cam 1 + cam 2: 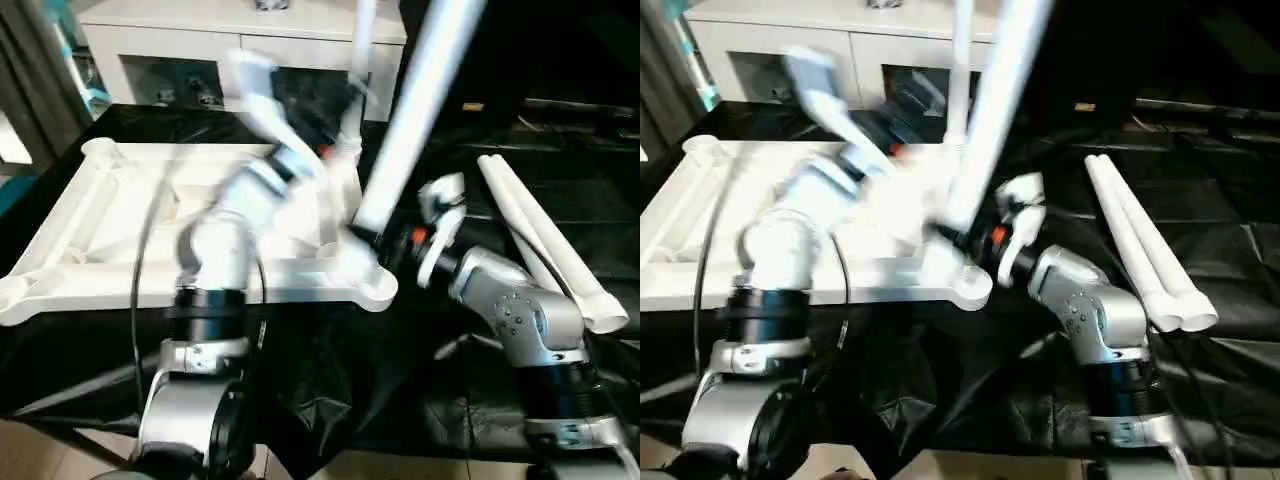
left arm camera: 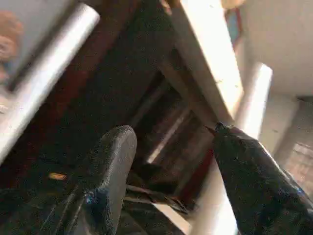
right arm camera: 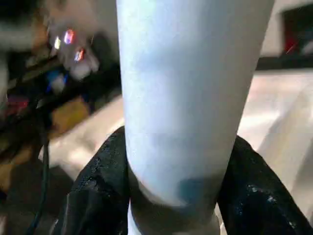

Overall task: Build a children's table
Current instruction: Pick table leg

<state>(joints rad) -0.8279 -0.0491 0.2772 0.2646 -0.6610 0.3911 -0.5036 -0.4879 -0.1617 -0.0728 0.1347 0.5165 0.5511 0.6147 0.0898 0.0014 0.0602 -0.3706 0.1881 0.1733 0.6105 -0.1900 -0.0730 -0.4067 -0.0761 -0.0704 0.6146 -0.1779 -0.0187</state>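
1. Background: a white cabinet [image 1: 240, 40] with glass doors stands behind a work table covered in black sheeting [image 1: 330, 400].
2. Tabletop [image 1: 120, 220]: white, lying upside down on the sheeting at the left of the head views, its ribbed underside facing up and rounded sockets at its corners.
3. Far leg [image 1: 355, 90]: a white tube standing upright at the tabletop's far right corner.
4. Held leg [image 1: 415, 110]: a thick white tube rising steeply, tilted toward the upper right, with its lower end just above or at the near right corner socket [image 1: 370, 285]; whether it is seated cannot be told.
5. Right gripper [image 3: 171, 196]: its two black fingers [image 3: 100, 191] press against opposite sides of the held leg near its lower end, clamping it.
6. Left gripper [image 2: 166, 161]: raised above the tabletop, jaws apart with nothing between them; beyond its fingers [image 2: 110, 166] lie the cabinet front and the far leg. The left arm [image 1: 215, 260] appears blurred in the head views.
7. Spare legs [image 1: 545, 235]: two white tubes lying side by side, touching, on the sheeting to the right of the right arm, well apart from the tabletop.
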